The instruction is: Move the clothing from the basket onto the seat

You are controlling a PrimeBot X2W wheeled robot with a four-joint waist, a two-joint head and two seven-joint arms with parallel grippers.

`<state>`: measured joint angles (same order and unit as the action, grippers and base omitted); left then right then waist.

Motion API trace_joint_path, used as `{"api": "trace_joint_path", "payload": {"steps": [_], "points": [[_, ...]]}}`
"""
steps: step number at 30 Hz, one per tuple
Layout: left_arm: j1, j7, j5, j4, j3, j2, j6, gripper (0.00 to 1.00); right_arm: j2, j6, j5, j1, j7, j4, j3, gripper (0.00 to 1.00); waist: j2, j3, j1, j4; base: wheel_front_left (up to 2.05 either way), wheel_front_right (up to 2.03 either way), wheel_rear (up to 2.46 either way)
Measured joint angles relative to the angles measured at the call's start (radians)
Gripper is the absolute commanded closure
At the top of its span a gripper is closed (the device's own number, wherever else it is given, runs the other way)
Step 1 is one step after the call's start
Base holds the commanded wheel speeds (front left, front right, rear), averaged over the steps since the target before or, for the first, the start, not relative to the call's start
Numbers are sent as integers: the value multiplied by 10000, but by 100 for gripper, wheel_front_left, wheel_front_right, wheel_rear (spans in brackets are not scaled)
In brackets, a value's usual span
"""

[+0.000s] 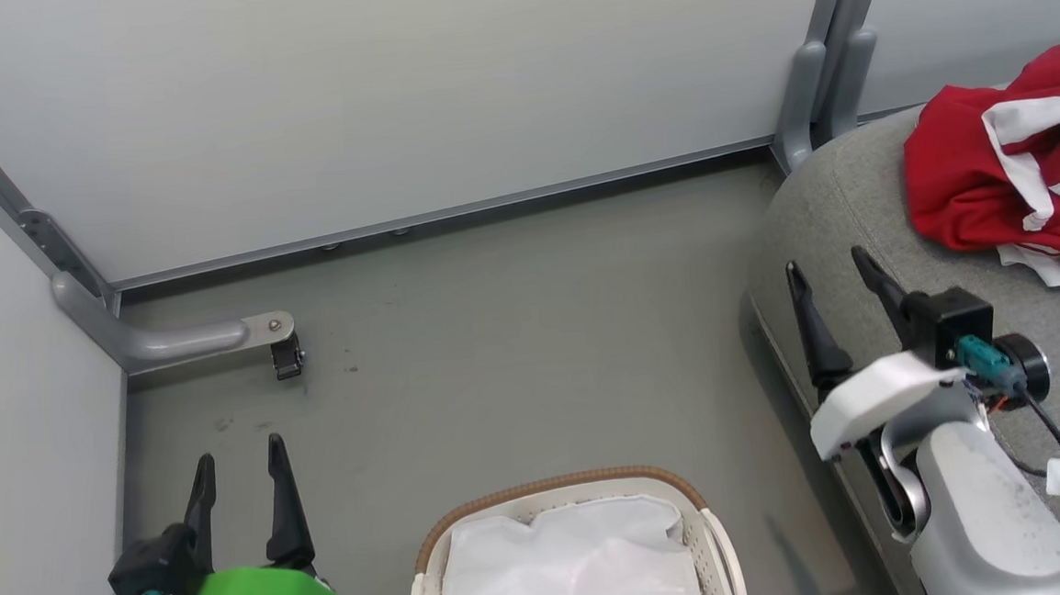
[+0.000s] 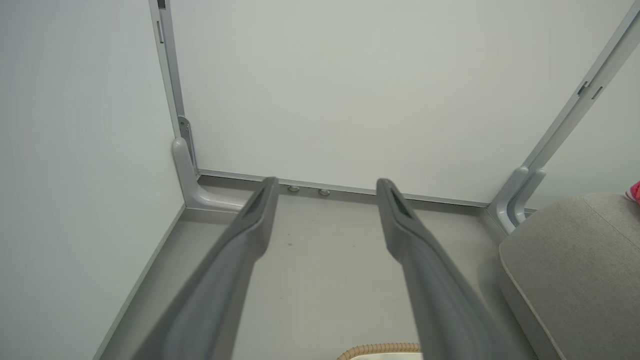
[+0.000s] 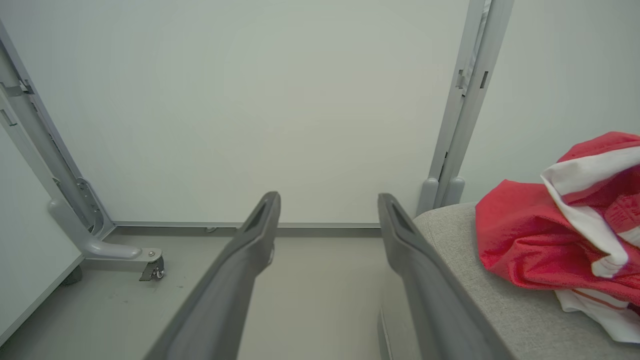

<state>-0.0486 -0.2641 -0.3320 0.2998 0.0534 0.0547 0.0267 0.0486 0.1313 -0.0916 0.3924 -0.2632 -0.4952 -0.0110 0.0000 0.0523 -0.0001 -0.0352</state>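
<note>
Two arms, both empty; the load looks like it is already where the task wants it.

- Seat (image 1: 856, 213): fills the 3 o'clock side of the head view, rounded edge facing the floor (image 1: 514, 335). It is a big, soft target, so drop accuracy matters little.
- Basket (image 1: 542, 488): on the floor at 6 o'clock, between the two arms. Judgement: it is centred there so either arm can reach in. The visible part holds white lining (image 1: 569, 562) with no red on it. Its near part runs off the bottom edge, so it can't be confirmed empty.
- Clothing (image 1: 974, 178): a crumpled red-and-white heap on the seat at 2 o'clock, well back from the seat's edge. Slide-off risk looks low.
- Right gripper (image 1: 826, 260): at 4 o'clock, over the seat's floor-side edge, fingers spread wide and pointing to 12, nothing between them. The heap lies toward its 2 o'clock, near but not touching. On the move, it clears both fabric and cushion.
- Left gripper (image 1: 238, 450): at 7 o'clock, above bare floor just beside the basket, fingers also wide apart, empty, aimed at the wall (image 1: 389, 94).

Judgement: the task is at or close to done. The sensible next move is a look into the basket's hidden half.
</note>
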Motion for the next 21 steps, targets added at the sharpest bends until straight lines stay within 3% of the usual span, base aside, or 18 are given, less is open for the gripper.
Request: {"api": "trace_joint_path", "payload": {"steps": [10, 21], "points": [[825, 2, -196, -391, 176, -46, 71, 0, -2, 0, -579, -1976, 0, 1005, -205, 0, 0, -410, 0, 179, 0, 0, 0], [935, 0, -309, -401, 506, -46, -63, 0, -2, 0, -713, -2369, 0, 1085, -376, 0, 0, -541, 0, 235, 0, 0, 0]]}}
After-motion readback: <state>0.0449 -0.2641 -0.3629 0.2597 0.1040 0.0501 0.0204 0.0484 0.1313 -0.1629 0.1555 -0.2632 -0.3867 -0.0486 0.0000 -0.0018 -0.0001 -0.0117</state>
